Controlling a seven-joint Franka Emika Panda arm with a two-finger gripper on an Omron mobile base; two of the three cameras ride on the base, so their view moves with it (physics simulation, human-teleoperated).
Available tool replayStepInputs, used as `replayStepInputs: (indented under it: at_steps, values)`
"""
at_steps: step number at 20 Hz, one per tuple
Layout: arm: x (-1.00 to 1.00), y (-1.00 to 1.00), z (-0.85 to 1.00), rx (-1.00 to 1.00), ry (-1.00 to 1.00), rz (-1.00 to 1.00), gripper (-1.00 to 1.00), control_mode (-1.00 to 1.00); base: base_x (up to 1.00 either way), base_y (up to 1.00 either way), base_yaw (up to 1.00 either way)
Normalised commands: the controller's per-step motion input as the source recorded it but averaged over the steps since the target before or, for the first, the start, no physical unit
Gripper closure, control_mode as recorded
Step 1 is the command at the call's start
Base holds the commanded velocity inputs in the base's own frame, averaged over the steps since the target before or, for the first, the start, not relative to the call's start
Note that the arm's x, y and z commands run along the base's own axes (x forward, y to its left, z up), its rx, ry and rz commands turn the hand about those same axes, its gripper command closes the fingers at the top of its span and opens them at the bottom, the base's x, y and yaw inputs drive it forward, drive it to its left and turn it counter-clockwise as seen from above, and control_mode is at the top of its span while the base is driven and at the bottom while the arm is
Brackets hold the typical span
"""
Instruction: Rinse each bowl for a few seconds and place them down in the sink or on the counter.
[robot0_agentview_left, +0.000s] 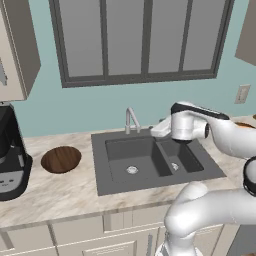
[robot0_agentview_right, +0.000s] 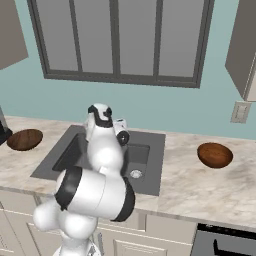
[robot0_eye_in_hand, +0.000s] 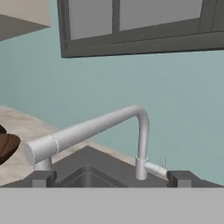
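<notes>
The tool (robot0_eye_in_hand: 110, 178) stands fully open with nothing between its two dark finger tips (robot0_eye_in_hand: 42, 178), which rise at 6 o'clock of the hand view. Just beyond them is the silver faucet (robot0_eye_in_hand: 105, 127): its upright stem is at about 4 o'clock from the middle of that view, and its spout reaches across toward 9 o'clock, ending close to the left finger tip. The tool is near the faucet; whether it touches it I cannot tell.

In the left base view the white arm (robot0_agentview_left: 200, 125) reaches over the right basin of the dark grey sink (robot0_agentview_left: 150, 160), which lies in the beige marble desk (robot0_agentview_left: 65, 192). Both basins show only their round drains.

One brown bowl (robot0_agentview_left: 61, 159) rests on the desk at 9 o'clock from the sink, well apart from it, near the black coffee machine (robot0_agentview_left: 11, 155). The more reddish bowl (robot0_agentview_right: 215, 155) rests on the desk at 3 o'clock from the sink in the right base view, also apart from it.

Behind the desk are the pale blue wall (robot0_agentview_right: 165, 107) and a dark-framed window (robot0_agentview_left: 142, 40).
</notes>
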Motion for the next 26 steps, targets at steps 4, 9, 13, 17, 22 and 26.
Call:
replayStepInputs:
  at_steps: [4, 9, 13, 17, 22, 26]
  values:
    - [0.29, 0.07, -0.18, 0.05, -0.03, 0.04, -1.0, -1.0, 0.0, 0.0, 0.0]
    - [0.32, 0.08, -0.1, 0.05, 0.0, 0.02, -1.0, -1.0, 0.0, 0.0, 0.0]
    - [0.34, 0.03, -0.08, 0.04, 0.0, 0.02, -1.0, -1.0, 0.0, 0.0, 0.0]
    - [0.36, -0.02, 0.03, 0.0, 0.0, 0.01, -1.0, -1.0, 0.0, 0.0, 0.0]
    - [0.32, -0.07, 0.11, 0.0, 0.0, 0.01, -1.0, -1.0, 0.0, 0.0, 0.0]
    - [0.35, -0.01, 0.04, 0.0, 0.0, 0.0, -1.0, -1.0, 0.0, 0.0, 0.0]
